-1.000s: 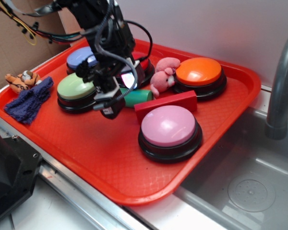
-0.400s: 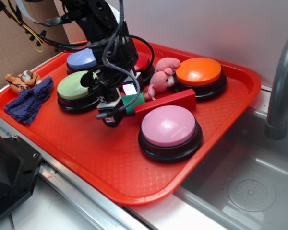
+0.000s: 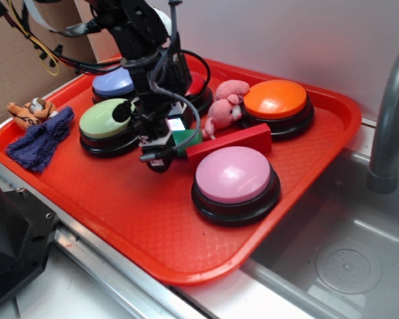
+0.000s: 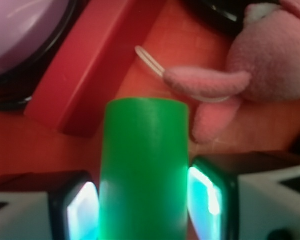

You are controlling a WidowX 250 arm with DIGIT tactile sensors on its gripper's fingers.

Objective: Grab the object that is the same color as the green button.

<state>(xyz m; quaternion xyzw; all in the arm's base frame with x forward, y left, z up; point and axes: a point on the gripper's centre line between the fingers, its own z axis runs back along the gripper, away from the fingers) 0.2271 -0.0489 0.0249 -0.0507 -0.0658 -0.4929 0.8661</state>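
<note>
Between the claw's [image 4: 142,200] two pads the green cylinder [image 4: 142,170] is lying flat on the tray [image 3: 153,219]; the pads are hugging its sides, nearly shut around it. Just ahead, the red block [image 4: 87,65] is crowding it; squeezing squarely and lifting straight up seems wisest.

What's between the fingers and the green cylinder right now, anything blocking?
Nothing visible. The green cylinder lies right between the fingers of the gripper. The red block and pink plush lie past its far end.
</note>
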